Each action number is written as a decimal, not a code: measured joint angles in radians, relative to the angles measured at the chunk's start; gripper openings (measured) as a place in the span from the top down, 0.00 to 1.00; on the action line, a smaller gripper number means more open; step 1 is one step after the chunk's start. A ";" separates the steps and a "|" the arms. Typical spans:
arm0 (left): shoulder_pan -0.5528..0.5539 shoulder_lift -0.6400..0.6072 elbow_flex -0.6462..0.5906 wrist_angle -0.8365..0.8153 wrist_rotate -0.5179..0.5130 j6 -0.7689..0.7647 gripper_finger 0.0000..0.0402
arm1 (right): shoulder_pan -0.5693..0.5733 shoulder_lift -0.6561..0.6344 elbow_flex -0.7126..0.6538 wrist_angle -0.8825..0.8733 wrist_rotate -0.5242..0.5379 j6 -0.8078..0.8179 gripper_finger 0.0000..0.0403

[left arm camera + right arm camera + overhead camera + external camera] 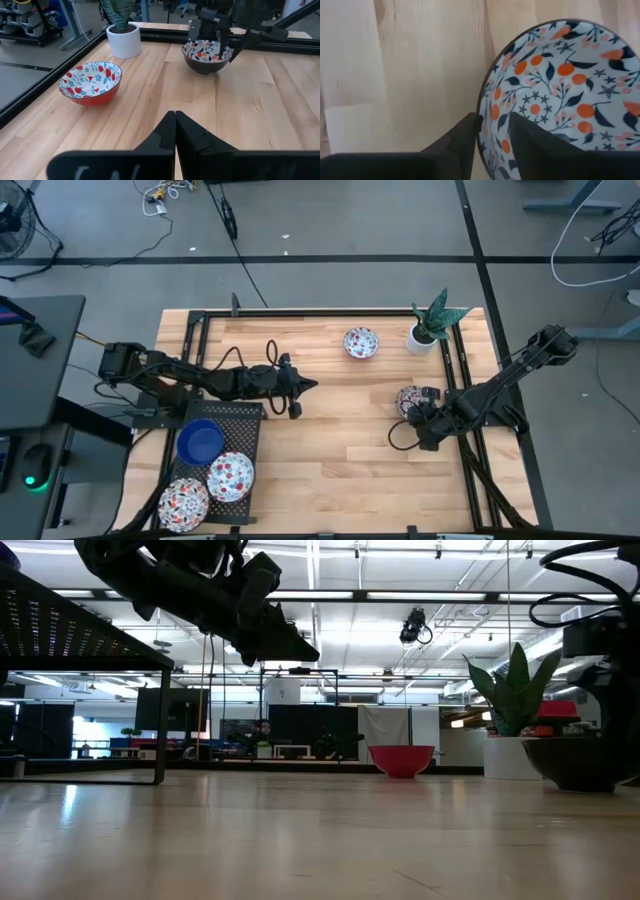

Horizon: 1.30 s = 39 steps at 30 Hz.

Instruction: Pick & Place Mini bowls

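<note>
A mini bowl [555, 85], dark outside and white inside with an orange-and-blue flower pattern, stands on its base on the table's right side [408, 398]. My right gripper [494, 125] comes down over its rim, open, with one finger inside the bowl and one outside. A second mini bowl [361, 342], red outside with a red-and-blue pattern, stands on its base toward the far edge. My left gripper [305, 385] hovers shut over the table's middle, holding nothing. My right gripper has one finger [535, 145] inside the bowl and the other [460, 145] outside it, with the rim [483, 125] between them. The fingers slant steeply down from above. I cannot tell whether either finger touches the rim. The bowl stands on the table.
A black perforated rack [245, 420] at the near left holds a blue bowl [200, 440] and two patterned bowls [231, 476], [184, 502]. A white plant pot [422, 338] stands at the far right, close to both bowls. Black frame rails [465, 360] border the table.
</note>
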 joint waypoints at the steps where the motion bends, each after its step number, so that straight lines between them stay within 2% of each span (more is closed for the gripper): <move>1: 0.000 0.000 0.000 0.000 0.000 -0.001 0.99 | 0.000 0.000 0.000 -0.002 -0.005 0.000 0.73; 10: 0.000 0.000 0.000 0.000 0.000 -0.004 0.99 | 0.000 0.000 0.006 -0.005 -0.029 -0.006 0.92; 15: 0.000 0.000 0.000 0.000 0.000 -0.004 0.99 | 0.000 0.000 0.055 -0.011 -0.054 -0.019 0.96; 20: 0.000 0.000 0.000 0.000 0.000 -0.004 0.99 | 0.000 0.000 0.105 0.027 -0.174 -0.037 0.97; 24: 0.000 0.000 0.000 0.000 0.011 -0.004 0.99 | 0.000 0.000 0.116 0.174 -0.314 -0.052 0.97; 27: -0.006 0.000 0.000 0.000 0.011 -0.004 0.99 | 0.001 0.000 0.116 0.336 -0.414 -0.138 0.97; 29: -0.013 0.000 0.000 0.001 0.011 -0.004 0.99 | 0.002 0.000 0.116 0.450 -0.437 -0.226 0.97; 32: -0.026 0.000 0.000 0.007 0.025 -0.004 0.99 | 0.000 0.001 0.116 0.610 -0.432 -0.395 0.97; 34: -0.036 0.000 0.000 0.016 0.071 0.000 0.99 | 0.000 0.007 0.116 0.695 -0.414 -0.506 0.97; 39: -0.075 0.000 0.000 0.060 0.147 0.001 0.99 | 0.000 0.068 0.116 0.840 -0.385 -0.815 0.97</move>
